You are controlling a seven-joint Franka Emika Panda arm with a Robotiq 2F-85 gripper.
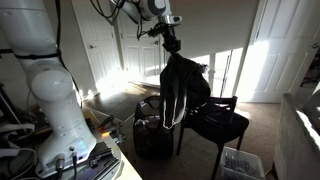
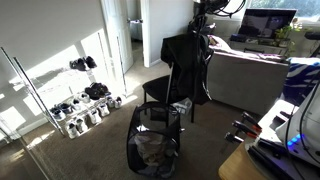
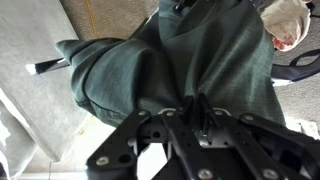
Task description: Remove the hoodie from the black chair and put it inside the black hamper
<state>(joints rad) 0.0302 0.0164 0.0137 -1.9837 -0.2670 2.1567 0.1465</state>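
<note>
I have the gripper [image 1: 172,45] clamped shut on a pinch of the hoodie [image 1: 180,90], raised high so the cloth hangs full length and can come clear of the chair [image 1: 225,122]. The hoodie dangles at the chair's backrest, on the side nearest the hamper [image 2: 134,148], which stands open on the floor just beside. I can't tell whether the hem touches the seat. The hoodie looks limp and near-black with long creases; the wrist view shows it grey-green.

Rows of shoes [image 2: 92,95], a grey sofa [image 2: 250,82], a clear plastic box [image 1: 242,163], white doors [image 1: 100,42].
</note>
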